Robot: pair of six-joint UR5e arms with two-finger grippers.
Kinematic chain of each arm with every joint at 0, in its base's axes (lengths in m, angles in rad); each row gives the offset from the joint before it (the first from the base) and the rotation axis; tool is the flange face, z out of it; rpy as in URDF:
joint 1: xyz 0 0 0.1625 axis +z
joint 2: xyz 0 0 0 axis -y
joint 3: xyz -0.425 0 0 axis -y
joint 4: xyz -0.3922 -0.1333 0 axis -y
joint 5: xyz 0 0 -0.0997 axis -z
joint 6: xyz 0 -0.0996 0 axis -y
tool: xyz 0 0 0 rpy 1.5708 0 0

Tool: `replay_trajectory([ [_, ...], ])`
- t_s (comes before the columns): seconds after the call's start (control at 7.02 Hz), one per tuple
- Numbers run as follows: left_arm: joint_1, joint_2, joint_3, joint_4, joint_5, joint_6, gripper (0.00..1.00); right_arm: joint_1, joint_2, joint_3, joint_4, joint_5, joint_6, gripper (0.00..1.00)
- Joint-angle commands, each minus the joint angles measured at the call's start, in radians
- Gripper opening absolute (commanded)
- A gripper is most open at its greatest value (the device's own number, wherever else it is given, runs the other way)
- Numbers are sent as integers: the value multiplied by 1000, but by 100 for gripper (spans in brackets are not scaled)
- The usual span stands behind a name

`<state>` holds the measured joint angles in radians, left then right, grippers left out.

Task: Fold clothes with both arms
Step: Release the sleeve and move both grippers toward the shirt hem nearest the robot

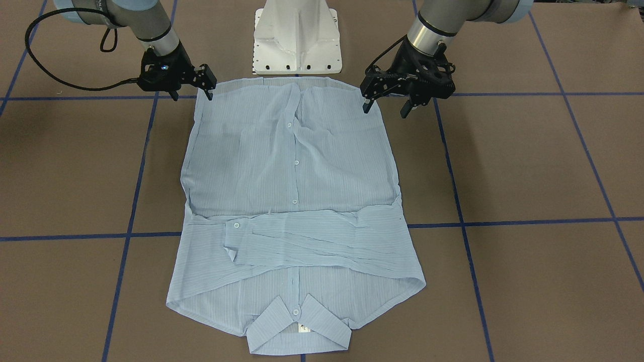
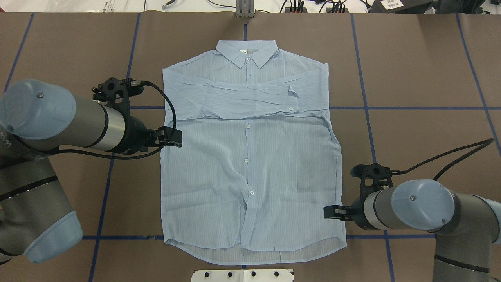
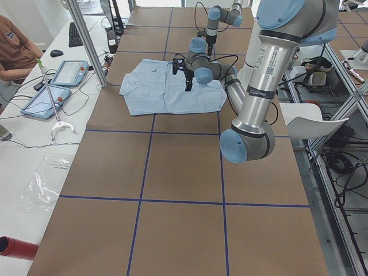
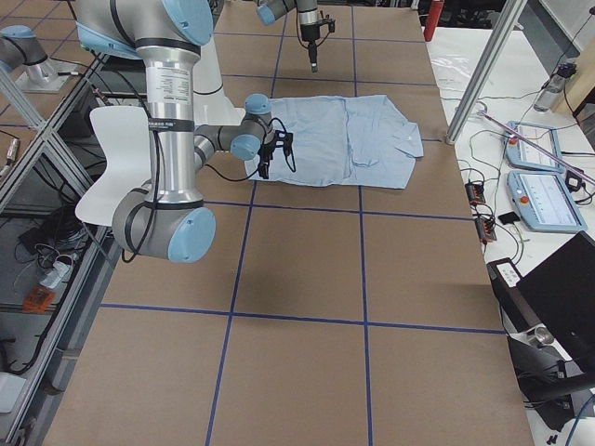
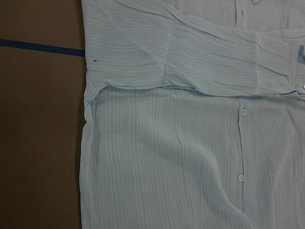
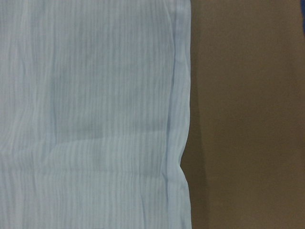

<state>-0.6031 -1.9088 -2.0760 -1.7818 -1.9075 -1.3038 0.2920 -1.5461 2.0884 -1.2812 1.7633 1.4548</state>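
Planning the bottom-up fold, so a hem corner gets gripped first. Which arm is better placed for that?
Right, probably. The right gripper hovers open by the shirt side near the hem; the left gripper is farther up, near the folded sleeve.

The shirt point(image 2: 250, 176) lies flat, front up, in the middle of the surface point(image 2: 411, 78), directly before the base point(image 1: 297, 40). Its hem is on the robot's side, just beside the base; its collar point(image 2: 247, 53) is at the far end. Both sleeves point(image 2: 235, 100) lie folded across the chest, one over the other, just behind the collar, with a cuff point(image 2: 291, 94) toward the robot's right. The left tool point(image 1: 386, 109) is at the shirt's left edge and the right tool point(image 1: 191, 95) at its right edge, the left about halfway along and the right toward the hem end. Neither touches the cloth.
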Motion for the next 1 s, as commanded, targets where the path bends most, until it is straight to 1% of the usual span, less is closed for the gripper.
replay_trajectory([
  [0.0,3,-6,-3,-1,1,0,100,-17,8,-37,3,2,2,81],
  [0.14,3,-7,-3,-1,1,0,100,-22,8,-36,2,8,2,73],
  [0.29,3,-7,-3,-1,1,0,100,-28,8,-36,2,5,4,70],
  [0.57,3,-9,-3,-1,1,0,100,-48,8,-34,2,8,4,69],
  [0.86,3,-9,1,-1,1,0,99,-51,9,-38,2,8,2,33],
])
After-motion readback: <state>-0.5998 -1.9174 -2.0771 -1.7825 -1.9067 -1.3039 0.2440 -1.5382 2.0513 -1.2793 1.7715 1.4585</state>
